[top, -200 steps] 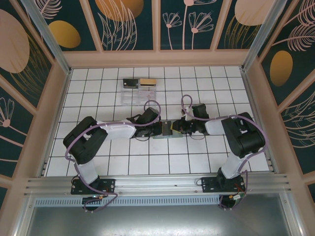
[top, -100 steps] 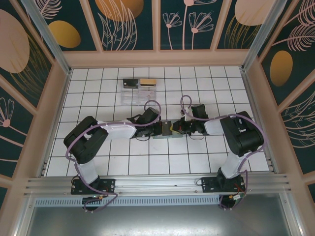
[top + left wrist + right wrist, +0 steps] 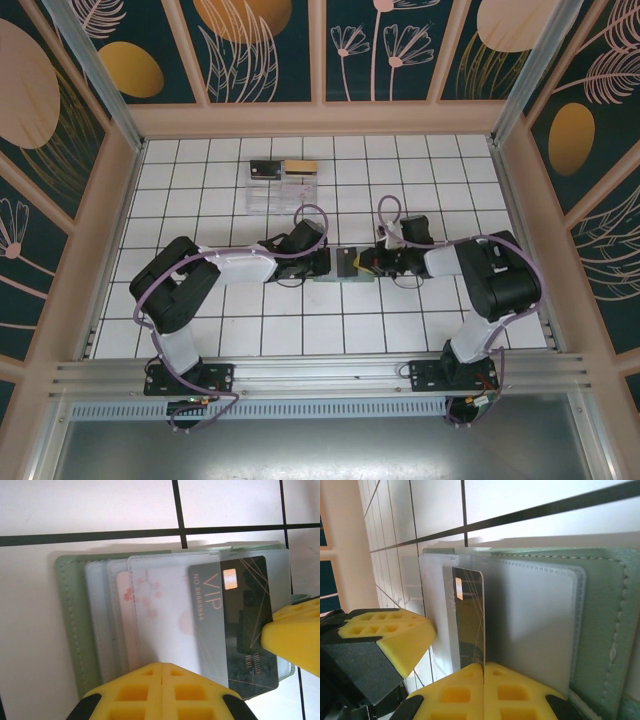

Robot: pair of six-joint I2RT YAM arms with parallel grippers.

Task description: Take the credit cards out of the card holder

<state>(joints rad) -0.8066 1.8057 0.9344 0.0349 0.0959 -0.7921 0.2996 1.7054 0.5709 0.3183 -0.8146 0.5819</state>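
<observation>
left claw [image 3: 161, 680]: pinched tight on the card holder [image 3: 70, 610] edge
right claw [image 3: 484, 674]: clamped on the dark VIP credit card [image 3: 468, 625]
credit card: partway out of its sleeve, between both claws

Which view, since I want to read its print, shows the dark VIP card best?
The left wrist view: the VIP card faces the camera, lettering and chip legible. The right wrist view shows the card at a steep slant; in the top external view the card is a small dark patch.
</observation>
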